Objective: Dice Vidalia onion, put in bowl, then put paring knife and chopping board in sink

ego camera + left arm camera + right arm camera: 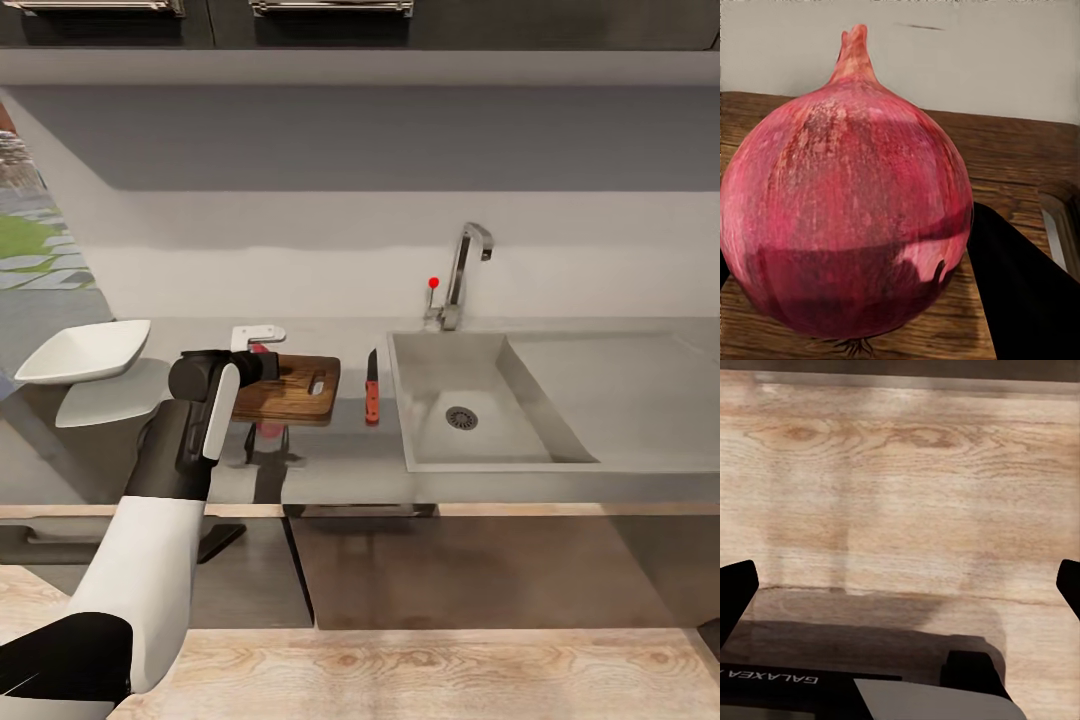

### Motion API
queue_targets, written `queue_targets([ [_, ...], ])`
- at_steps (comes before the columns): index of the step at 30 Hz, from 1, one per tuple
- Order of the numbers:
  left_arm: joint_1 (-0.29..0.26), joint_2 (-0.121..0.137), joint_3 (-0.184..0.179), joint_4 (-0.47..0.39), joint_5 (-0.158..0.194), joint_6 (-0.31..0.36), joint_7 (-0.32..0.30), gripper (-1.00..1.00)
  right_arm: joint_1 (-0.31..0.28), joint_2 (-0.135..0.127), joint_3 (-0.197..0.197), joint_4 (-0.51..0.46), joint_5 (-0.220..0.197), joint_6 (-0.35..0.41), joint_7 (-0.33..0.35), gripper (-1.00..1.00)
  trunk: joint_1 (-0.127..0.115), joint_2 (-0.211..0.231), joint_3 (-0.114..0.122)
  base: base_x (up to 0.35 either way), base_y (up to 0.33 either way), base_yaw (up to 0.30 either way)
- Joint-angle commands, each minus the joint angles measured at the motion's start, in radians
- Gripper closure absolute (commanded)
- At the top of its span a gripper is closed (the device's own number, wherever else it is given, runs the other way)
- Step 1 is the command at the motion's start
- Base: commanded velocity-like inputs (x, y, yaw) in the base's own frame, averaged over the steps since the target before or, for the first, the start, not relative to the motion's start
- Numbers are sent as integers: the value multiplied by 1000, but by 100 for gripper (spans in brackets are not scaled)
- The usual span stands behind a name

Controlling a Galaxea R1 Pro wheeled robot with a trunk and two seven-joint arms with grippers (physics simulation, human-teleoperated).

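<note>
worktop (330, 470): grey steel, sink (480, 400) at right, wood floor (907, 480) below
left tool (258, 368): clamped on vidalia onion (844, 217) over chopping board (295, 390)
right tool (900, 585): fingers apart
paring knife (372, 390): between board and sink

Vidalia onion (844, 202): pinkish-red, streaked skin. Chopping board (295, 390): brown wood grain. Paring knife (372, 389): red handle. Bowl (82, 351): white.

Paring knife (372, 388) lies between chopping board (296, 390) and sink (440, 400).
</note>
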Motion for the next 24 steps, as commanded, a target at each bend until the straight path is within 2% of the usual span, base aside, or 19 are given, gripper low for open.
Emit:
queue_targets([
  [1, -1, 0, -1, 0, 8, 4, 8, 100, 0, 0, -4, 1, 11, -2, -6, -100, 0, 0, -1, 0, 0, -9],
  [24, 21, 1, -1, 21, 8, 3, 8, 100, 0, 1, -4, 1, 11, -2, -6, -100, 0, 0, -1, 0, 0, -1],
])
